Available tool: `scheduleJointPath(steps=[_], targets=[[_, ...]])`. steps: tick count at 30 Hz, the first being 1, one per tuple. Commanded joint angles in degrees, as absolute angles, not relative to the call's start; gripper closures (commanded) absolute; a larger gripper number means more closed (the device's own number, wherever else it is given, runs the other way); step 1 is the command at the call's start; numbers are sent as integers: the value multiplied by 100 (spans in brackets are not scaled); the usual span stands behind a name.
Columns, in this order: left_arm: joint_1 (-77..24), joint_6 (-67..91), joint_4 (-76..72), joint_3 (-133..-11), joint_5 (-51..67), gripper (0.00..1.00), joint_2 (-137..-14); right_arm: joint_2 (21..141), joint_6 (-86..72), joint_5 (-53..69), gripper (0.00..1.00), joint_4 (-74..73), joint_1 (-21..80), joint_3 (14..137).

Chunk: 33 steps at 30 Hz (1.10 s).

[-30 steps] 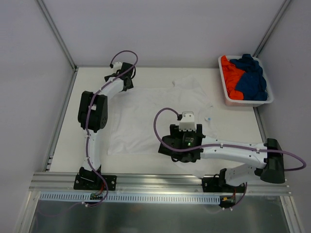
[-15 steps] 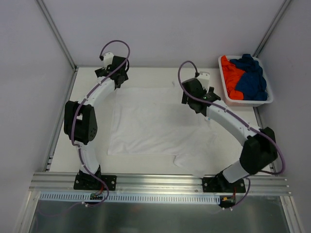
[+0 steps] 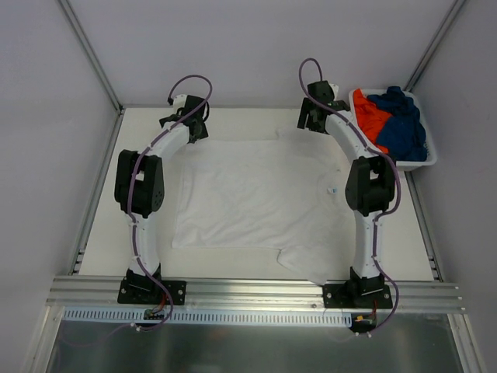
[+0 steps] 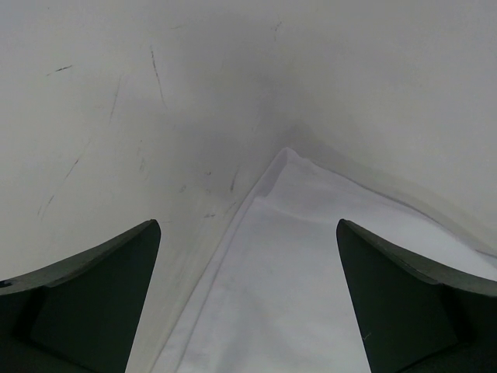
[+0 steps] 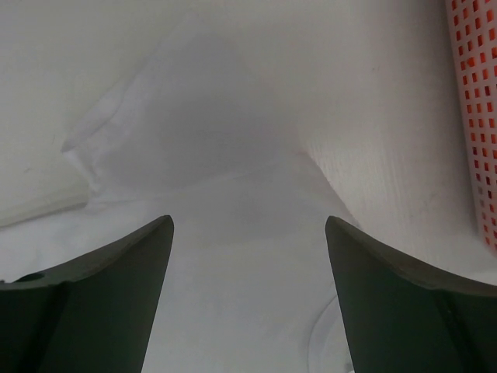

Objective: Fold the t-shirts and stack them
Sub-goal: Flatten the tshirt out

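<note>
The white shirt [image 3: 248,194] lies flat on the surface [image 3: 241,120], long axis left to right. Over its far-left corner hangs the left end effector [image 4: 247,229], fingers apart. Over its far sleeve hangs the right end effector [image 5: 248,225], likewise apart. Beyond that sleeve, the orange shirt [image 3: 366,124] and blue shirt [image 3: 404,128] sit in the basket [image 3: 392,165].

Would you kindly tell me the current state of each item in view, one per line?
white shirt: spread out flat, unfolded
orange shirt: bunched up in the basket
blue shirt: bunched up in the basket
basket: upright, holding two shirts
left hand: open, empty, over the white shirt's far left corner
right hand: open, empty, over its far right sleeve
</note>
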<state>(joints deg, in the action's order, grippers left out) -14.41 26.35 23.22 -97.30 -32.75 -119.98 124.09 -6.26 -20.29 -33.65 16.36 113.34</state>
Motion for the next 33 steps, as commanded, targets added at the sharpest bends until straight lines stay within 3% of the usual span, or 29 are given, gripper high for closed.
scheduleJointPath(steps=[1,20,33], targets=[[-1292,2514,2347,-10124,-3156,1,-12146,12926,-396,-1600,16,-4148,1346,12347],[-1213,2487,2558,-10775,-2645,1,-12876,14062,-387,-106,19,-4632,650,13008],[-1108,2496,2558,-11118,-2514,1,-13157,14053,-176,-53,20,-3885,659,13025]])
